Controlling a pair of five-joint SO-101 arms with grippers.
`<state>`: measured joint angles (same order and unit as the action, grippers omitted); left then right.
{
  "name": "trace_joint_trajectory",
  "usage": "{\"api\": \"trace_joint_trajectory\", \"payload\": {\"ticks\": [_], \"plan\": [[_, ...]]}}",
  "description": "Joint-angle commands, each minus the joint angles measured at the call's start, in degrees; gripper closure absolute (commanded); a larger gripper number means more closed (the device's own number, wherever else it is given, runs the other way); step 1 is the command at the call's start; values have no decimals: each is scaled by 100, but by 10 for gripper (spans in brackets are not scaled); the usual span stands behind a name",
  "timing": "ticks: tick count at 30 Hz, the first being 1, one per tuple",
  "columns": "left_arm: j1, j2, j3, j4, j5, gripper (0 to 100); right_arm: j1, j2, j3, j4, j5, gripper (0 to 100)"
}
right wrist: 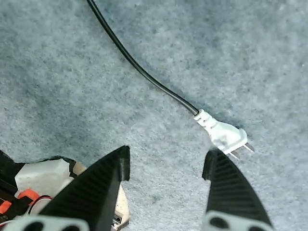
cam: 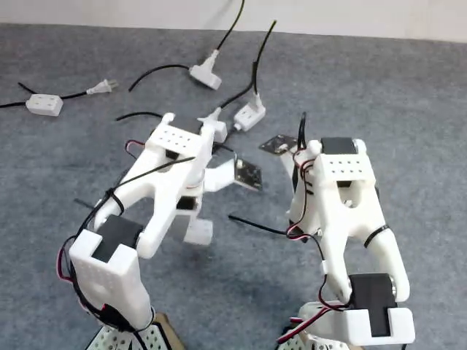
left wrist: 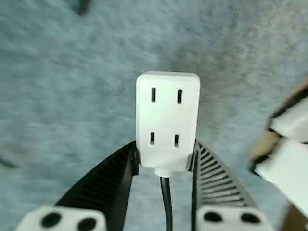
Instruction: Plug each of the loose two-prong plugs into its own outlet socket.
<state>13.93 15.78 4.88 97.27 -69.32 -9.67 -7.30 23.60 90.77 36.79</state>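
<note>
Left gripper (left wrist: pixel 164 155) was clamped on a white outlet block (left wrist: pixel 167 120). Its black fingers (left wrist: pixel 115 178) pinched the cord end from both sides, w/ the slotted face toward the cam and four slots showing. The block's cord (left wrist: pixel 166 202) ran out btw the fingers. Right gripper (right wrist: pixel 168 154) was part open and holding nothing, hanging over the grey carpet (right wrist: pixel 72 72). A loose plug (right wrist: pixel 224 134) lay flat on the carpet just past the fingertips, closer to one finger than the other. Its two prongs pointed away from its black lead (right wrist: pixel 139 70); couldn't tell if that finger touched it. In the high view the left arm (cam: pixel 168 182) took up the left half of the frame and the right arm (cam: pixel 343 197) the right half, both bent fwd over the carpet. A white lump (cam: pixel 198 232) poked out under the left arm near the centre, prob the held block, but can't say for sure. Rest of the stuff sat along the top of the frame. A second outlet block (cam: pixel 44 104) was at the upper left, w/ a second plug (cam: pixel 102 87) near it to the right, not touching. A third plug (cam: pixel 206 75) was in an outlet block at top centre, the block's cord curling off to the left. A fourth outlet block (cam: pixel 249 114) sat just below and right of that, right beside the left arm's top end.
</note>
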Motion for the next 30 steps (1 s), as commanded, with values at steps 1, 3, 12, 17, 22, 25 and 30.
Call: {"api": "trace_joint_trajectory", "payload": {"ticks": [1, 3, 12, 17, 22, 25, 30], "plan": [[-242, -312, -286, -598, -343, 940, -13, -286, -57, 92, 70, 746], [-251, -312, -101, -809, -554, 940, -13, -286, -57, 92, 70, 746], [-356, -382, 497, -1468, -686, 940, -22, -295, -66, 92, 79, 746], [-391, -391, 523, -1116, -686, 943, -22, -295, -66, 92, 79, 746], [-400, -391, 813, -1108, -756, 941, -22, -295, -66, 180, 79, 746], [-409, -391, 980, -1108, -923, 903, -22, -286, -163, 303, 79, 746], [-602, -453, 831, -1108, -932, 764, -13, -286, -444, 567, 79, 746]]}}
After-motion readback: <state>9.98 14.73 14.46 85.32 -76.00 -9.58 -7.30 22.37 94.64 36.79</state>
